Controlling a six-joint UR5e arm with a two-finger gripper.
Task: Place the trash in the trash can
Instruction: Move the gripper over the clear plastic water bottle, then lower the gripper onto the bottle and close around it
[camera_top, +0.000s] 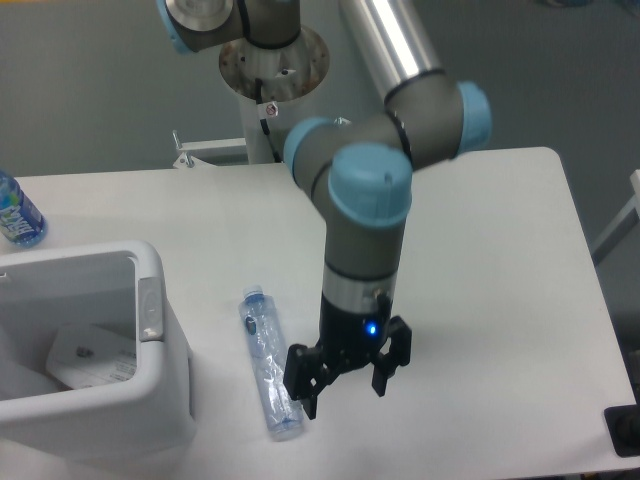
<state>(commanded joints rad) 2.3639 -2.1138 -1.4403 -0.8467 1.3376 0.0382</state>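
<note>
Trash can (150, 300), a big white rectangular bin with a thick rounded rim and a small grey tab on its right wall, sits at the table's (480, 230) left edge near the front corner, partly cut off by the frame. Inside it lies a whitish pouch (90, 357), resting flat on the bin's floor against the right wall. Behind the bin, at the far left edge of the table, stands a bluer bottle (17, 211) with a blue-green label, only partly in view.

Just to the right of the bin, apart from its wall, a slender clear plastic bottle (267, 362) lies on its side on the white table, its pale blue cap pointing toward the back edge and its base toward the front edge. It is not in the bin.

Right of the bottle, the gripper (347, 372) hangs well above the table near the front edge, its two black fingers spread wide with nothing between them. The left finger appears just beside the bottle's lower half; whether it touches the bottle cannot be told. A small blue light glows on the wrist above the fingers.

The grey arm (365, 240) with pale blue joint caps rises from the gripper toward the back of the table, where its base column (272, 110) stands beyond the rear edge.
</note>
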